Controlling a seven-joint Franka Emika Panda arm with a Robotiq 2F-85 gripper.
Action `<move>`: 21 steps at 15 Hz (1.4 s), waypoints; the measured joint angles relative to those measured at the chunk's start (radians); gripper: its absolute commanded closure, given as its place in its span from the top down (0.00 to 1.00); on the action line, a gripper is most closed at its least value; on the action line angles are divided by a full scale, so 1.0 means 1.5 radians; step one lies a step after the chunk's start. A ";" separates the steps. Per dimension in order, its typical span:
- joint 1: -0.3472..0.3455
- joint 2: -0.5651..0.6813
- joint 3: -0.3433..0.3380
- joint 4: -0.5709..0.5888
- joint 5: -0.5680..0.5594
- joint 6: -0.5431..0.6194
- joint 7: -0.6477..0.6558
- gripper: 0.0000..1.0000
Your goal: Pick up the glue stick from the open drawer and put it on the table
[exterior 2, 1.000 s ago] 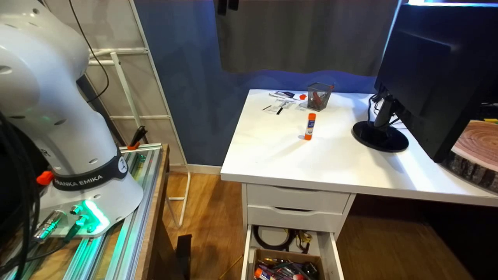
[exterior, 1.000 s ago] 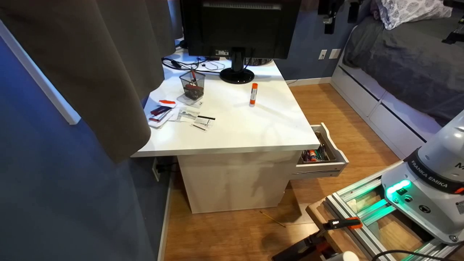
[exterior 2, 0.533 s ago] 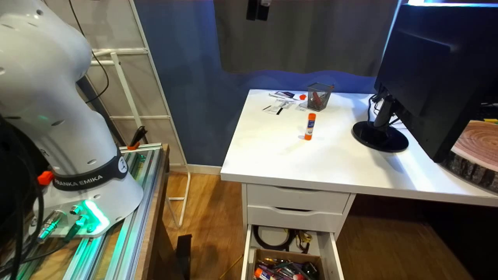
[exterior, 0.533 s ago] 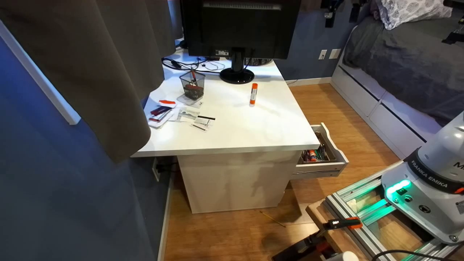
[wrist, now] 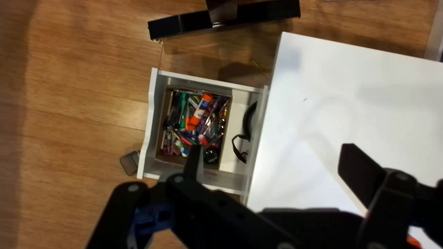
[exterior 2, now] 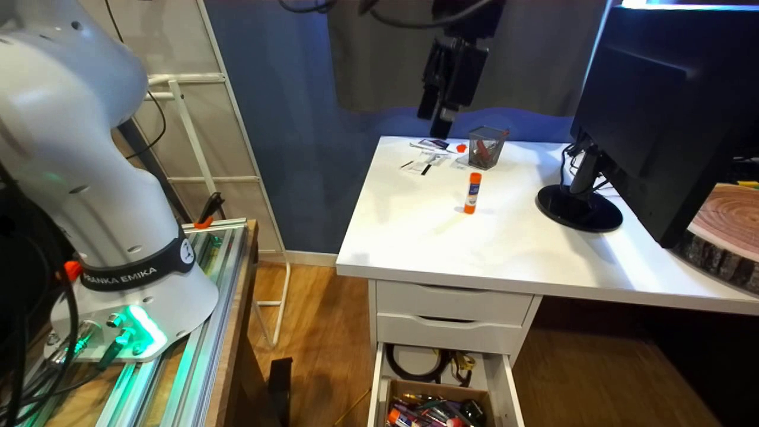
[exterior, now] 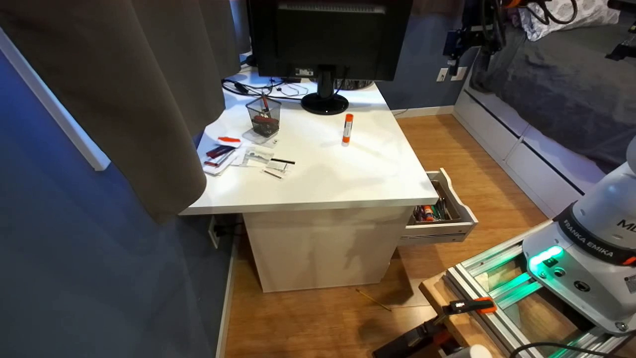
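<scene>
White desk (exterior 2: 409, 249) by blue wall (exterior 2: 284, 148). Orange-capped glue stick (wrist: 200, 109) lying in cluttered cardboard box (exterior 2: 456, 391) in open drawer (wrist: 228, 160), twin stick (exterior 2: 472, 193) upright on desk. Robotiq gripper (wrist: 271, 152) up high, fingers spread wide, gripping zilch.

Open air below the gripper (wrist: 271, 154); table (wrist: 318, 114) obstructing to one side, open drawer (wrist: 236, 119) gaping to the other.
</scene>
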 measured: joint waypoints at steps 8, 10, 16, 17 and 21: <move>-0.083 0.130 -0.090 -0.109 -0.120 0.196 0.044 1.00; -0.093 0.172 -0.107 -0.124 -0.170 0.239 0.069 1.00; -0.094 0.196 -0.112 -0.121 -0.181 0.254 0.076 1.00; -0.094 0.196 -0.112 -0.121 -0.181 0.254 0.076 1.00; -0.091 0.224 -0.112 -0.115 -0.163 0.267 0.074 1.00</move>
